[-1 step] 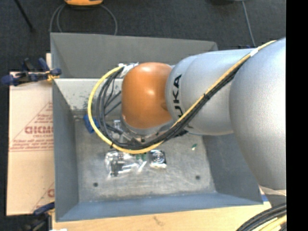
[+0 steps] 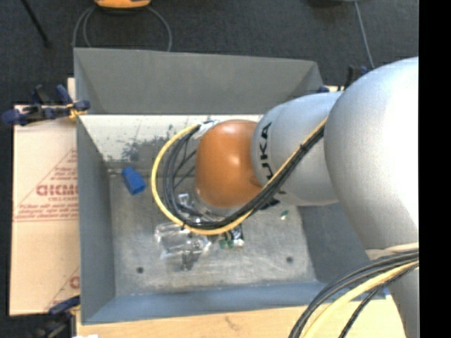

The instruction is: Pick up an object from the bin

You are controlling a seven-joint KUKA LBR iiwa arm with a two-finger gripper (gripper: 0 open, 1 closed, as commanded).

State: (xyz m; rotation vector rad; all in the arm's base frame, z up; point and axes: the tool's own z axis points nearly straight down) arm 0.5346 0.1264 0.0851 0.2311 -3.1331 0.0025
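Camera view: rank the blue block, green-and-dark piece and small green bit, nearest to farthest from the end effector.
1. Green-and-dark piece, just beside the end effector, on the view's right.
2. Blue block, upper left.
3. Small green bit, far right by the arm.

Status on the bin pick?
Gripper low over bin floor, centre-front. Small blue block lies apart from it, toward view's upper left. Bare floor between them.
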